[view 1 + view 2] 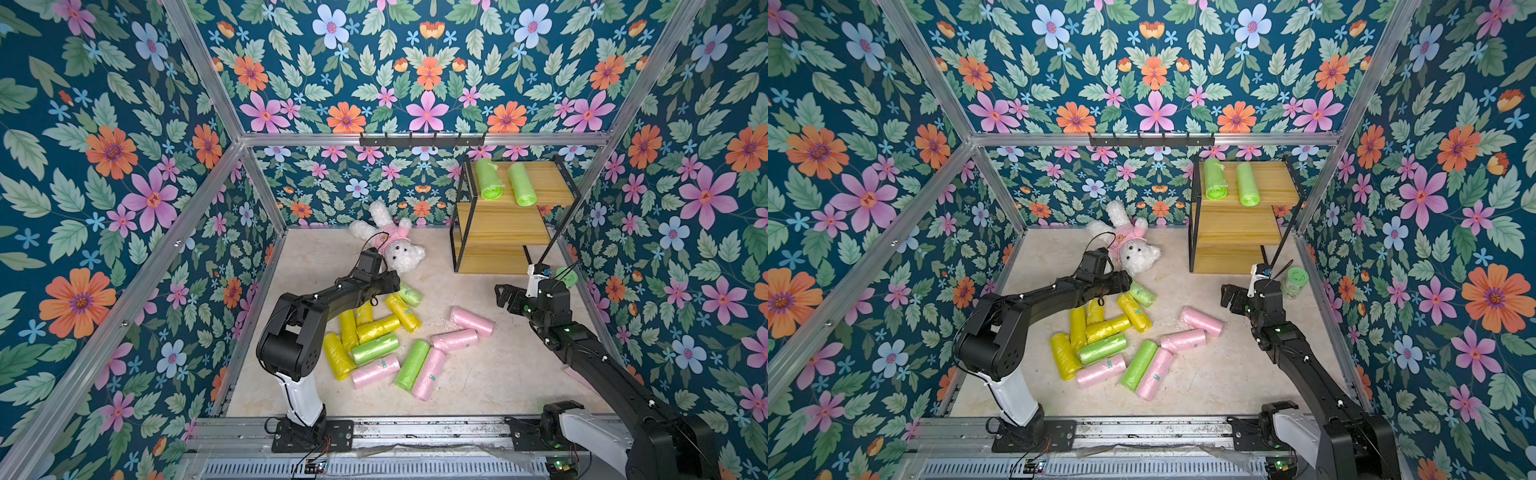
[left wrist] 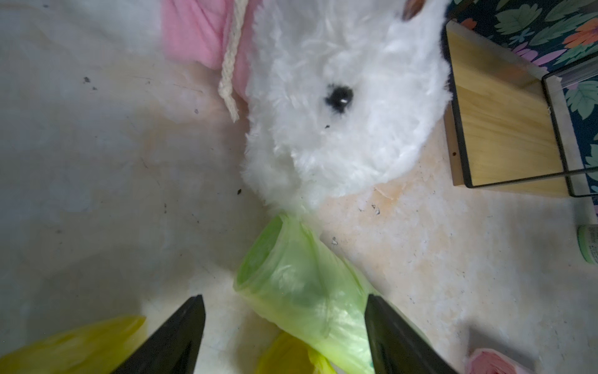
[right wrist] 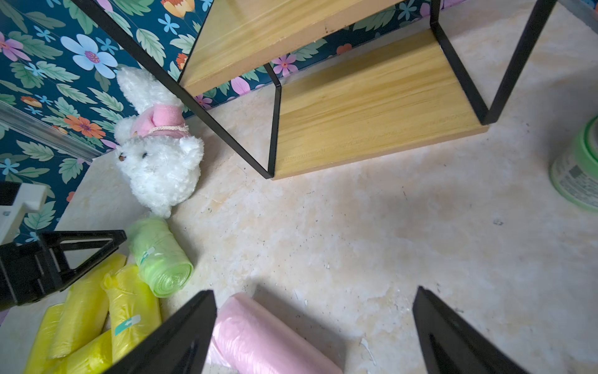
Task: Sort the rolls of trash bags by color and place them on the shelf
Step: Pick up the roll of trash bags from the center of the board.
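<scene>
The left gripper [image 2: 284,327] had its black jaws standing apart, one on each side of a soft lime green roll of crinkly plastic bags [image 2: 301,291]. A strip of pale mottled tabletop [image 2: 97,162] showed between one finger and the roll, while the other finger stood right at its flank. Nothing was gripped yet. The roll lay flat, its long axis running at a slant out from between the jaws, so a squeeze would likely cross its girth a little skewed rather than square. Its open far end touched the head of a white plush toy in a pink top [image 2: 339,113]. Its near end lay among the yellow rolls [image 2: 64,349] of the pile.

The right gripper [image 3: 317,327] was spread wide and empty over bare tabletop, with a pale pink roll [image 3: 259,336] just beside one finger. It was well apart from the green roll, so the left arm was plainly the nearer.

The three-tier wooden shelf with a thin black frame [image 1: 519,224] stood at the far right corner, beyond the right gripper. Two lime green rolls [image 1: 489,179] lay on its top board, and the lower boards showed bare. The carry would probably have to run rightward and away, clear of the toy.
</scene>
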